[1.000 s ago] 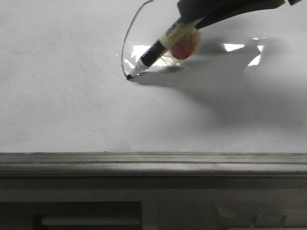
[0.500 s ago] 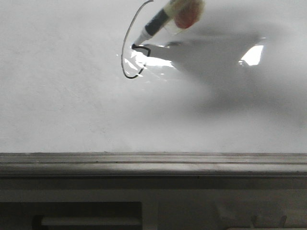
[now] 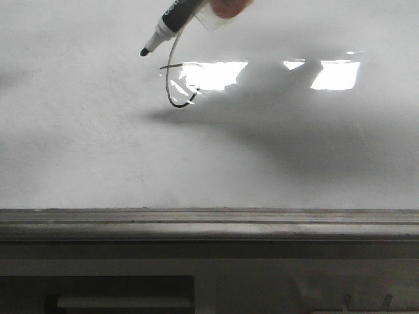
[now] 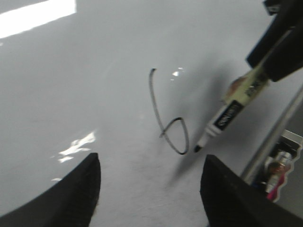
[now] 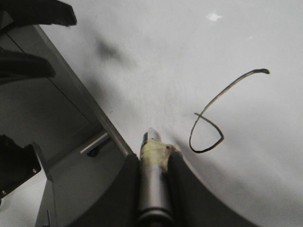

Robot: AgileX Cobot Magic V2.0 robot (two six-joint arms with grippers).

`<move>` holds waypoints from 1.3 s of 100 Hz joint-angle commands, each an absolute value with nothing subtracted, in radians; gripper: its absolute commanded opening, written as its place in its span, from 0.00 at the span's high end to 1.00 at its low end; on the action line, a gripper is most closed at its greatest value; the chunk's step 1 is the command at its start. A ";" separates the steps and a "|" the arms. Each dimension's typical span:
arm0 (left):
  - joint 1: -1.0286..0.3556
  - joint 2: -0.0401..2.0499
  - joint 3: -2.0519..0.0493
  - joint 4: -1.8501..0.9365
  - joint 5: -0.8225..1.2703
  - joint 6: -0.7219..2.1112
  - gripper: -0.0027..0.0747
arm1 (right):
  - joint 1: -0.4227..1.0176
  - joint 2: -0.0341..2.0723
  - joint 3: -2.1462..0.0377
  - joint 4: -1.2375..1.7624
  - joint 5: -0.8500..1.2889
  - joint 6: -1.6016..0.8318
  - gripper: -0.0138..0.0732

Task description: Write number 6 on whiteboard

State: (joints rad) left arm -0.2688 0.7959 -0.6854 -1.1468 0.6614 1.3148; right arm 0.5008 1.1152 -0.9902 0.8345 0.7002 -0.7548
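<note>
The number 6 (image 3: 169,92) is a thin black line on the whiteboard (image 3: 98,150): a long curved stroke with a small pointed loop at its lower end. It also shows in the left wrist view (image 4: 152,90) and the right wrist view (image 5: 227,90). My right gripper (image 5: 154,158) is shut on a black-and-white marker (image 3: 171,18) wrapped in yellowish tape. The marker tip (image 3: 144,52) hangs off the board, up and left of the stroke. My left gripper (image 4: 151,189) is open and empty above the board, near the 6.
The grey metal tray edge (image 3: 209,219) runs along the near side of the board. Bright rectangular light glare (image 3: 213,73) lies across the 6, with more glare (image 3: 335,74) to the right. The right arm's shadow falls on the board.
The marker drew the small loop at the foot of the stroke, then left the board. Its tip is now up and left of the 6.
</note>
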 commanded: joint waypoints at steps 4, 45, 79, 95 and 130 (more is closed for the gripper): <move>-0.397 0.860 -0.728 -1.220 0.633 1.344 0.43 | 0.503 1.111 -1.040 0.866 0.719 -0.766 0.90; -0.719 1.114 -0.829 -1.154 0.468 1.350 0.43 | 0.503 1.116 -1.041 0.865 0.774 -0.766 0.90; -0.722 1.166 -0.840 -1.149 0.452 1.350 0.65 | 0.503 1.116 -1.041 0.865 0.785 -0.766 0.90; -0.722 1.166 -0.840 -1.149 0.452 1.352 0.81 | 0.503 1.116 -1.041 0.865 0.786 -0.766 0.90; -0.722 1.164 -0.840 -1.149 0.446 1.352 0.99 | 0.501 1.116 -1.041 0.865 0.795 -0.766 0.67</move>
